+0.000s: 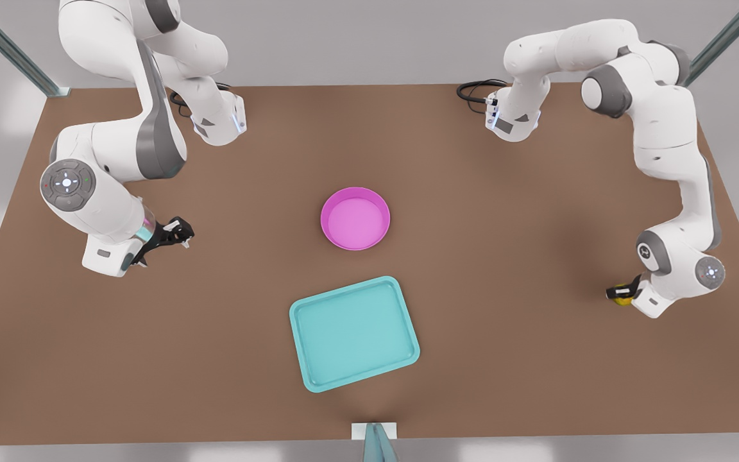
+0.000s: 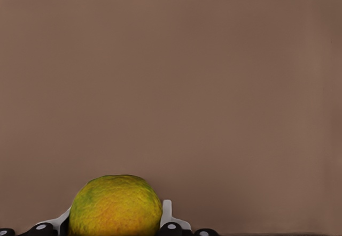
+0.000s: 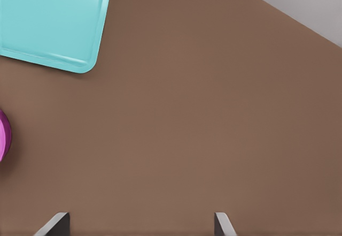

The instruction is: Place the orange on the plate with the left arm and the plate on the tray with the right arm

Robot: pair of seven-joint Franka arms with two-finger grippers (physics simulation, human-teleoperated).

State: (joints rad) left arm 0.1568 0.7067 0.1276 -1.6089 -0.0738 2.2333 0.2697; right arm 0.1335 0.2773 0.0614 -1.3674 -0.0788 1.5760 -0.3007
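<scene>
The orange (image 1: 623, 296) sits low on the brown table (image 1: 536, 205), far out at about four o'clock from the plate (image 1: 355, 219) in the front view, well apart from it. The left gripper (image 1: 621, 292) is closed around it: in the left wrist view the orange (image 2: 115, 206) fills the gap between the fingers (image 2: 166, 213), one pad pressed to each side of the fruit, with bare table beyond.

The plate lies near the middle of the table, upright and bare inside. Just beyond it, at six o'clock in the front view, lies the tray (image 1: 354, 333), slightly skewed, near the plate but not touching it, with nothing on it.

The right gripper (image 1: 174, 233) hangs over the table at about nine o'clock from the plate, well apart from it. In the right wrist view its two fingertips (image 3: 53, 225) stand spread wide with only bare table between them, gripping nothing; a corner of the tray (image 3: 53, 22) and a sliver of the plate's rim (image 3: 3, 134) show farther off.
</scene>
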